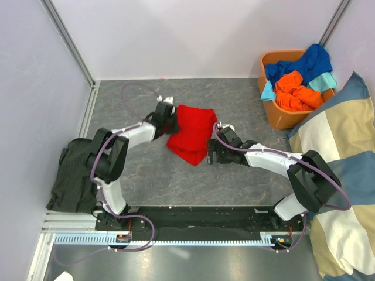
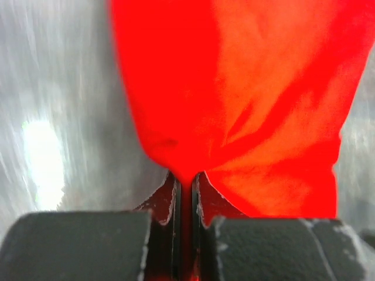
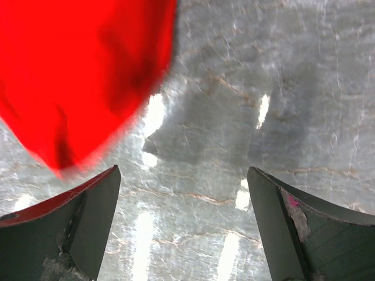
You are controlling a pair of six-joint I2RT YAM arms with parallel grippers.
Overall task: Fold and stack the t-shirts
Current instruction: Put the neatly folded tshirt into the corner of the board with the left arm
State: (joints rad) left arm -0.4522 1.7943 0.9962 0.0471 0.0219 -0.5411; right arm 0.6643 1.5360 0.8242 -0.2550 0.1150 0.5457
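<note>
A red t-shirt [image 1: 190, 133] lies bunched in the middle of the grey table [image 1: 234, 99]. My left gripper [image 1: 169, 121] is at the shirt's left edge, shut on a pinch of the red fabric. In the left wrist view the red t-shirt [image 2: 246, 105] runs down into the narrow slit of the left gripper [image 2: 186, 177]. My right gripper [image 1: 213, 153] stands open just right of the shirt's lower corner. The right wrist view shows the right gripper [image 3: 183, 171] with bare table between its fingers and the red t-shirt [image 3: 76, 70] up to the left. More t-shirts, royal blue [image 1: 309, 61], orange [image 1: 296, 95] and teal [image 1: 324, 82], fill a basket.
The orange basket [image 1: 282, 121] stands at the table's back right. A big blue-and-beige checked cushion [image 1: 340, 158] lies along the right side. A dark green garment [image 1: 73, 172] lies at the left edge beside the left arm's base. Walls close in the back and left.
</note>
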